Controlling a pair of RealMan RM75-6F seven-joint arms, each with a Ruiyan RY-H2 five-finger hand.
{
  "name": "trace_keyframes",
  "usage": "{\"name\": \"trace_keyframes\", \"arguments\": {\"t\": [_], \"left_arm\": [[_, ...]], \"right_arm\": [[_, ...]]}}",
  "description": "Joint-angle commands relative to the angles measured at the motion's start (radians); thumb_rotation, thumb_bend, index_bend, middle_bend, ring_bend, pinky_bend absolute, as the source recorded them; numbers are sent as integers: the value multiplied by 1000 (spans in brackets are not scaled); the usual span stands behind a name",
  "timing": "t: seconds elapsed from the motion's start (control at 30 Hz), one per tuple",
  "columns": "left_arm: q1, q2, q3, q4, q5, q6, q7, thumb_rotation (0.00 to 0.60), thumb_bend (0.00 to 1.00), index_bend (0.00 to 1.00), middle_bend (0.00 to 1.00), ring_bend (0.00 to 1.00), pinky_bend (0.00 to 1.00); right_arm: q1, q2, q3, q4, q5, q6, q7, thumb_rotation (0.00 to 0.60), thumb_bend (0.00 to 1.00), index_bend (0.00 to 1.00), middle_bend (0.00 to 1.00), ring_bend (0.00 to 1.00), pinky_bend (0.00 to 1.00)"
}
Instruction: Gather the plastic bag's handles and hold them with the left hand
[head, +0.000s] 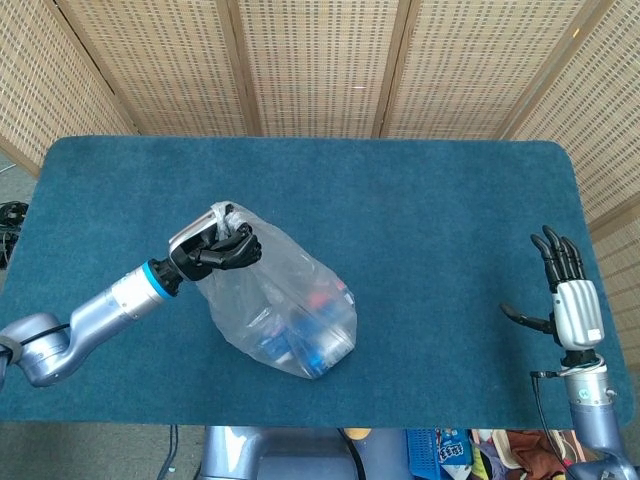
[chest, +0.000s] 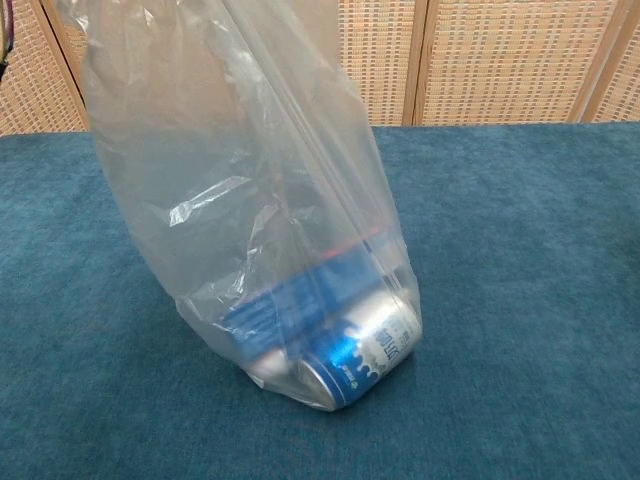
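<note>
Only the plastic bag (head: 285, 310) stands mid-table (head: 440, 220) — open cloth on every side for passing.

Seen from above, the left robot hand (head: 222, 247) is closed around the gathered handles (head: 226, 213) of a clear bag (head: 283, 312). The bag slants away from that hand, its base resting on the blue tabletop (head: 420, 220). Far across the tabletop, the right robot hand (head: 564, 298) is raised, fingers spread, holding nothing.
</note>
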Motion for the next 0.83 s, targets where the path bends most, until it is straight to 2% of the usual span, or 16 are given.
{"name": "trace_keyframes", "arguments": {"t": [0.03, 0.3, 0.83], "left_arm": [[14, 44, -22, -54, -43, 8, 57, 600, 697, 1000, 1000, 952, 1000], [39, 110, -81, -163, -158, 5, 156, 600, 696, 1000, 1000, 953, 1000], [62, 235, -232, -304, -310, -41, 221, 600, 682, 1000, 1000, 952, 1000]], "right_arm": [[-6, 3, 0, -11, -4, 3, -20, 600, 0, 0, 0, 0, 0], [-12, 13, 3, -25, -15, 7, -32, 600, 0, 0, 0, 0, 0], [-25, 31, 18, -41, -21, 15, -27, 600, 0, 0, 0, 0, 0]]}}
